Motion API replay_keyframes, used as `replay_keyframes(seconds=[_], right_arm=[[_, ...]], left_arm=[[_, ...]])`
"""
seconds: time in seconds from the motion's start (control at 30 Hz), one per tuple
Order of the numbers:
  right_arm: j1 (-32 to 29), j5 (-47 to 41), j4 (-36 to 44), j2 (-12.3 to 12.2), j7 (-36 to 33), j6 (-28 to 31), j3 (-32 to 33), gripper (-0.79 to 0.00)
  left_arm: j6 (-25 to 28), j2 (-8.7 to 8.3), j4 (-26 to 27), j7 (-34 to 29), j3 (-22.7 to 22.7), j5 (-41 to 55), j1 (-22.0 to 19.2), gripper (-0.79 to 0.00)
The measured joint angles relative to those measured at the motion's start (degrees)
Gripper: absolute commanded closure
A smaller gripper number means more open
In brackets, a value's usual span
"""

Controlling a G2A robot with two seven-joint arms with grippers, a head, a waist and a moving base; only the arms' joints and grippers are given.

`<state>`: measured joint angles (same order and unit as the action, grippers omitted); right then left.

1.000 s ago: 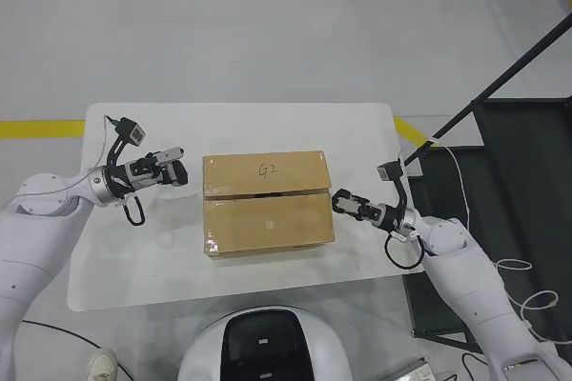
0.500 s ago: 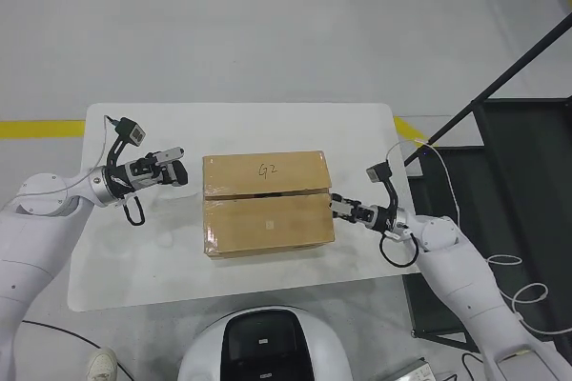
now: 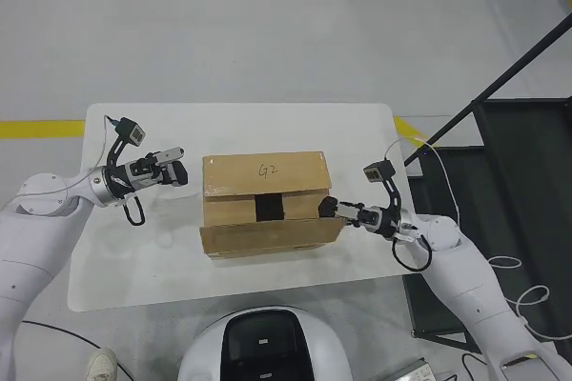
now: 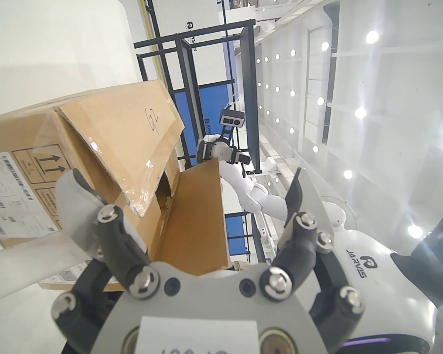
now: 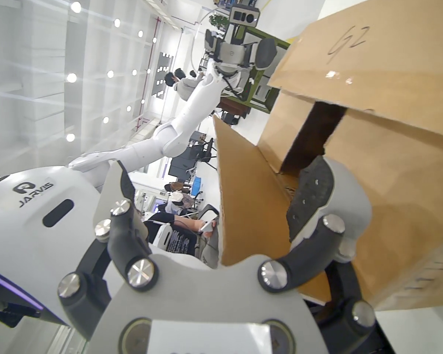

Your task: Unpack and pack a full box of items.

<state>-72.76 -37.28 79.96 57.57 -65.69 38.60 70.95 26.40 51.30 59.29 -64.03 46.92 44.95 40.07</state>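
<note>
**Cracking Open the Box**

Cardboard box (image 3: 265,205) at the middle of the white table (image 3: 143,267), far flap (image 3: 267,171) lying flat, near flap (image 3: 257,236) now tilted up off the seam, dark gap (image 3: 269,207) in place of the closed slit of half a second back. Right gripper (image 3: 329,207) pushed in from beside the box's right end to that flap's edge, fingers spread either side of the cardboard, not clamped. Left gripper (image 3: 176,171) unmoved just off the left end, claws released, holding nothing. Judged an early step: unpacking barely begun, contents hidden in the dark, far flap yet to be raised. Likely next: swinging the near flap fully back without dragging the box.
</note>
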Motion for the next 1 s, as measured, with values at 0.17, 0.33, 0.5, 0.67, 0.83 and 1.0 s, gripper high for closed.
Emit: replay_keyframes(seconds=[0.17,0.33,0.5,0.67,0.83,1.0], right_arm=[[-3.0,-2.3,5.4,-1.0,-3.1,-3.1,0.7,-0.785],[-6.3,-2.7,10.1,-1.9,-5.7,-5.7,0.9,-0.785],[-9.3,-0.6,12.6,-2.6,-6.8,-6.8,0.3,-0.785],[-10.0,2.7,13.4,-3.3,-8.6,-8.5,-1.2,-0.785],[-9.4,6.8,12.6,-3.5,-9.0,-9.0,-4.6,-0.785],[-7.3,15.1,10.4,-3.2,-6.4,-6.4,-8.4,-0.785]], left_arm=[[0.0,0.0,0.0,0.0,0.0,0.0,0.0,-0.785],[0.0,0.0,0.0,0.0,0.0,0.0,0.0,-0.785],[0.0,0.0,0.0,0.0,0.0,0.0,0.0,-0.785],[0.0,0.0,0.0,0.0,0.0,0.0,0.0,-0.785],[0.0,0.0,0.0,0.0,0.0,0.0,0.0,-0.785],[0.0,0.0,0.0,0.0,0.0,0.0,0.0,-0.785]])
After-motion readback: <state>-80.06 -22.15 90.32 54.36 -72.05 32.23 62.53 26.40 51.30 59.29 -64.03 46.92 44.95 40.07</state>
